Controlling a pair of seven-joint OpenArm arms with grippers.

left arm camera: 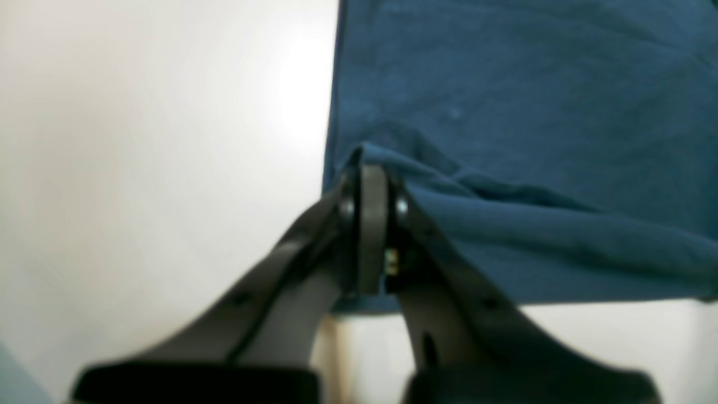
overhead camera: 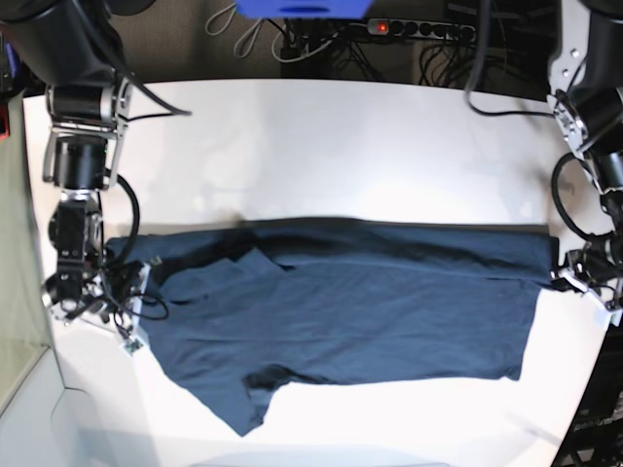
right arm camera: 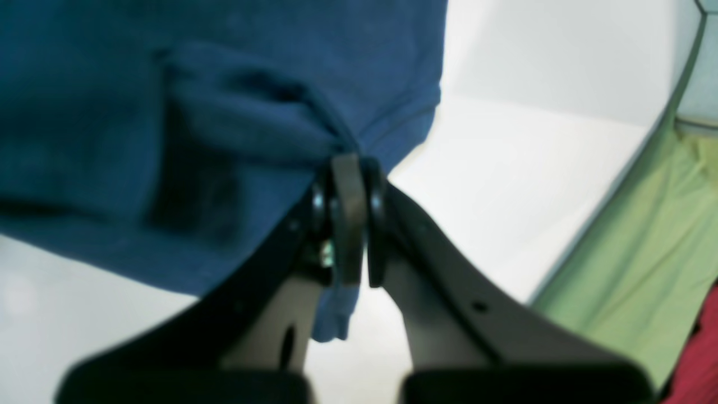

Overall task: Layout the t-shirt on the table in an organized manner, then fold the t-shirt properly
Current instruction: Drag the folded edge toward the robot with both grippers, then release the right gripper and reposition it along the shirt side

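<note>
We have both grippers clamped on the t-shirt (overhead camera: 341,311). Left gripper (left arm camera: 373,168) is fully closed, pinching a bunched corner of the fabric at the table's (overhead camera: 321,146) right edge in the base view. Right gripper (right arm camera: 348,163) is likewise closed on a gathered fold at the table's left edge. The shirt lies stretched across the table's middle between them, one sleeve pointing toward the near edge.

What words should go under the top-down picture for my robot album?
Two robot arms stretch a navy t-shirt flat across the white table, the left gripper and right gripper each pinching one end.
</note>
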